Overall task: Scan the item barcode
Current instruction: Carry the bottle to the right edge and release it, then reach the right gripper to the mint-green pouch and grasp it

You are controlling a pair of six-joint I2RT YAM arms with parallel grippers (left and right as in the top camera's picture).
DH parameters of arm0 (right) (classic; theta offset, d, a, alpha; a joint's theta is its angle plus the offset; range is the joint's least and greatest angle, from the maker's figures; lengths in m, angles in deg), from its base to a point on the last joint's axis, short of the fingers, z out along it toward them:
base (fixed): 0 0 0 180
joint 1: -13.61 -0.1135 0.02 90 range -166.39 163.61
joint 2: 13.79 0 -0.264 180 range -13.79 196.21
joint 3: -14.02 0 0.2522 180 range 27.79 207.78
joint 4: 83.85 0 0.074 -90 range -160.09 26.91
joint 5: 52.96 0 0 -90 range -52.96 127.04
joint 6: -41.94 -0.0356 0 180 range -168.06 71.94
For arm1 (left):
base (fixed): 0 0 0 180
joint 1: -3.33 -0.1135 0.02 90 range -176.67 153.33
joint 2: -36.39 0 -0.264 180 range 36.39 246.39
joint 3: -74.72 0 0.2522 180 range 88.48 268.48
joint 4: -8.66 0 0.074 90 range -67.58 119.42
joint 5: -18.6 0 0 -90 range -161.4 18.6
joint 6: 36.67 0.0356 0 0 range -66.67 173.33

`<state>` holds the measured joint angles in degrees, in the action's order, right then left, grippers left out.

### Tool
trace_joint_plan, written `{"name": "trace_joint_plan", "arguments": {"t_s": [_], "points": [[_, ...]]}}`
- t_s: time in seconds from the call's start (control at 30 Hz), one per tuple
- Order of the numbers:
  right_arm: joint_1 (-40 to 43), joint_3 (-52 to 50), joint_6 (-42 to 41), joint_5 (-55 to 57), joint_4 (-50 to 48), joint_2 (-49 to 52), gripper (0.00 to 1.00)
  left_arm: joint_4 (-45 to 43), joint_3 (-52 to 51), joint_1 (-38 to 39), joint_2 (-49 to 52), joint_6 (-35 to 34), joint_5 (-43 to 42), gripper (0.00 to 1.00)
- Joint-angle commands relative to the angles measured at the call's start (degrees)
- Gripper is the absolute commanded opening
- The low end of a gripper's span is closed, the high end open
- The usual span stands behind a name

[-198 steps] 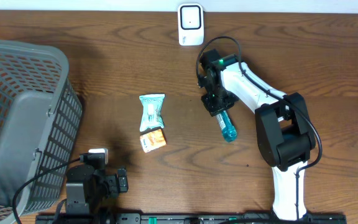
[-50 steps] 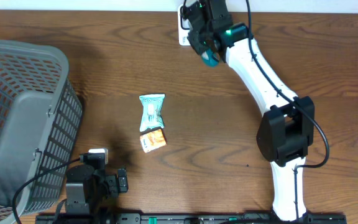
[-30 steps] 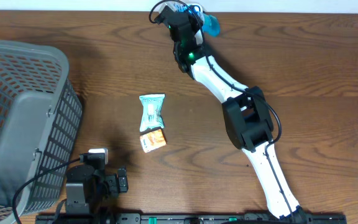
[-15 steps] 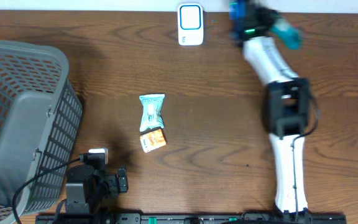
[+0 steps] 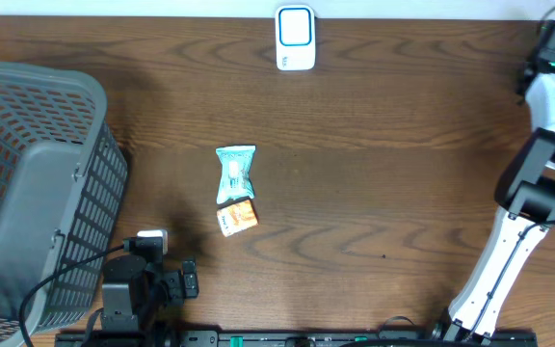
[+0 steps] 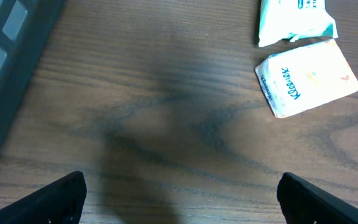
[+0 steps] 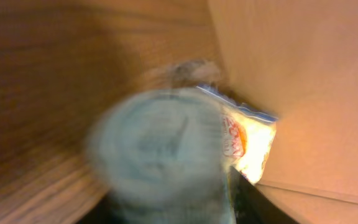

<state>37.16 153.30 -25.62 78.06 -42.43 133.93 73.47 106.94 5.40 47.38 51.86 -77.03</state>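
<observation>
Table (image 5: 374, 193): brown wood. Grey mesh basket (image 5: 37, 173) at left edge, upright, grey floor showing inside. Right arm (image 5: 538, 183) reaches to far right edge, with right gripper (image 5: 554, 40) at its end; grip unreadable through blur. Teal bottle (image 7: 157, 152) fills right wrist view end-on, blurred, beside cardboard wall (image 7: 291, 74), snack packet (image 7: 250, 140) at wall's foot. Left gripper (image 6: 182, 199): jaws spread wide over bare wood. White scanner (image 5: 296, 37) at far edge. Mid-table, wipes packet (image 5: 236, 172) touches Kleenex pack (image 5: 237, 218).
</observation>
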Motion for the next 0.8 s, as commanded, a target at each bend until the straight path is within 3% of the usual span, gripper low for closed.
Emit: {"name": "trace_joint_plan", "arguments": {"t_s": [0.0, 0.17, 0.33, 0.5, 0.6, 0.77], "points": [[2.78, 0.87, -14.36, -6.6, 3.56, -3.78, 0.99, 0.13, 0.39, -0.11, -0.2, -0.09, 0.15, 0.98], [0.42, 4.66, -15.72, -18.21, 8.7, -8.7, 0.99, 0.13, 0.39, -0.13, -0.2, -0.09, 0.15, 0.98], [-6.91, 5.35, -21.46, -37.22, 13.07, -20.11, 0.99, 0.13, 0.39, -0.13, -0.2, -0.09, 0.15, 0.98], [-20.41, 5.35, -31.61, -56.83, 25.0, -25.9, 0.99, 0.13, 0.39, -0.11, -0.2, -0.09, 0.15, 0.98], [-30.53, 4.0, -37.86, -61.64, 29.81, -24.94, 0.99, 0.13, 0.39, -0.13, -0.2, -0.09, 0.15, 0.98], [-45.44, 0.59, -37.16, -63.14, 32.46, -21.51, 0.99, 0.13, 0.39, -0.11, -0.2, -0.09, 0.15, 0.98]]}}
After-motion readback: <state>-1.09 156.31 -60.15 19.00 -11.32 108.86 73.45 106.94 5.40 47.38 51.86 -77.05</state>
